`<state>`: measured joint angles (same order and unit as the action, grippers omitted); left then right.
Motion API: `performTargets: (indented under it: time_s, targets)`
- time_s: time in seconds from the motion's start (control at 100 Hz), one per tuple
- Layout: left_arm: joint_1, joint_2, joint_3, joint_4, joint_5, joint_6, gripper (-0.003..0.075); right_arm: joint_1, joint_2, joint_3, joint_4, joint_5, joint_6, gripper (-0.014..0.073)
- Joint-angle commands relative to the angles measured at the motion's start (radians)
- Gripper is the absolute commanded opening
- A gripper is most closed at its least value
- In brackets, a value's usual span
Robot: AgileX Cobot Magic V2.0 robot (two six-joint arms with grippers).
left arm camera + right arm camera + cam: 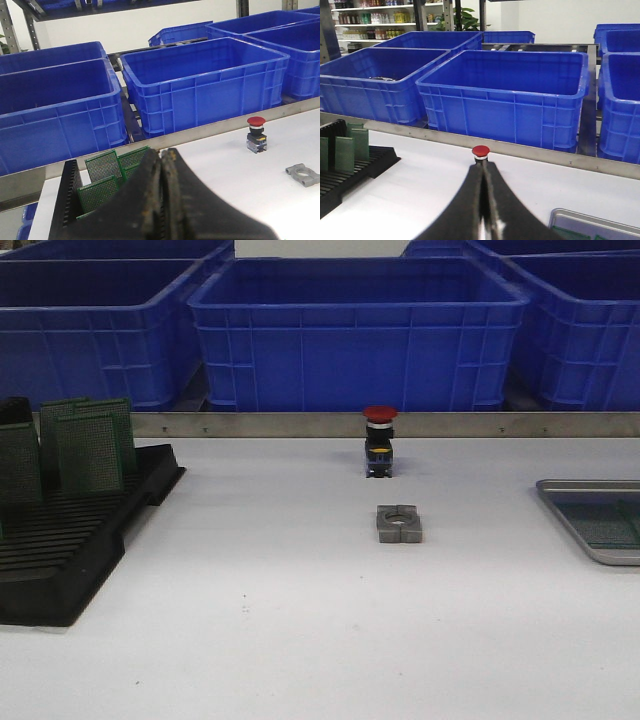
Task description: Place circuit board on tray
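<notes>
Several green perforated circuit boards (102,167) stand upright in a black slotted rack (70,540) just beyond the empty left gripper (161,156), its jaws pressed together, while the silver-grey tray (580,222) with a green board inside lies beside the likewise closed right gripper (482,167).

This looks like an electronics workshop or factory assembly station. Large blue crates (358,332) stand in a row behind a metal rail (400,424) at the back of a white surface (300,620). A black slotted rack (70,540) holds green perforated boards (88,450), and a red emergency-stop button (379,440) sits alone. Stocked shelves (370,20), perhaps holding bottles, line the far wall.
</notes>
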<state>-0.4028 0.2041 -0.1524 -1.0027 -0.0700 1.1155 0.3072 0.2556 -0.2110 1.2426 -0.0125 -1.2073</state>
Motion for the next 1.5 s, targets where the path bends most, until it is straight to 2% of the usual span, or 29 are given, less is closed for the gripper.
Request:
performTargets:
  time_s: [0.0,0.37,0.44,0.51,0.58,0.66,0.7,0.75,0.87,0.9,0.92,1.06,1.49]
  targets:
    - [-0.008,0.007,-0.027,0.004,-0.042,-0.008,-0.0020,0.001,0.009,-0.025,-0.006,0.007,-0.009,-0.0060]
    - [0.002,0.000,-0.015,0.004,-0.042,-0.008,-0.0020,0.001,0.009,-0.025,-0.006,0.124,-0.009,-0.0060]
    - [0.026,-0.033,-0.008,0.029,-0.045,-0.049,-0.0020,0.001,0.009,-0.025,-0.006,0.147,-0.009,-0.0060]
    - [0.067,-0.062,0.009,0.211,-0.043,-0.242,-0.0020,0.001,0.009,-0.025,-0.006,0.167,-0.009,-0.0060]
    - [0.123,-0.084,0.033,0.510,-0.038,-0.565,-0.0020,0.001,0.009,-0.025,-0.006,0.189,-0.009,-0.0060]
    - [0.196,-0.120,0.065,0.873,-0.013,-0.998,-0.0020,0.001,0.009,-0.025,-0.006,0.214,-0.009,-0.0060]
    - [0.224,-0.138,0.085,0.991,0.009,-1.175,-0.0020,0.001,0.009,-0.025,-0.006,0.227,-0.009,-0.0060]
    - [0.261,-0.154,0.113,1.103,0.014,-1.284,-0.0020,0.001,0.009,-0.025,-0.006,0.240,-0.009,-0.0060]
    - [0.302,-0.209,0.203,1.112,0.002,-1.285,-0.0020,0.001,0.009,-0.025,-0.006,0.270,-0.009,-0.0060]
    - [0.302,-0.231,0.203,1.112,0.064,-1.271,-0.0020,0.001,0.009,-0.025,-0.006,0.275,-0.009,-0.0060]
    - [0.302,-0.244,0.200,1.109,0.106,-1.250,-0.0020,0.001,0.009,-0.025,-0.006,0.279,-0.009,-0.0060]
    - [0.302,-0.241,0.202,0.985,0.138,-1.107,-0.0020,0.001,0.009,-0.024,-0.006,0.305,-0.009,-0.0060]
    - [0.302,-0.241,0.200,0.983,0.131,-1.105,-0.0020,0.001,0.009,-0.024,-0.006,0.323,-0.009,-0.0060]
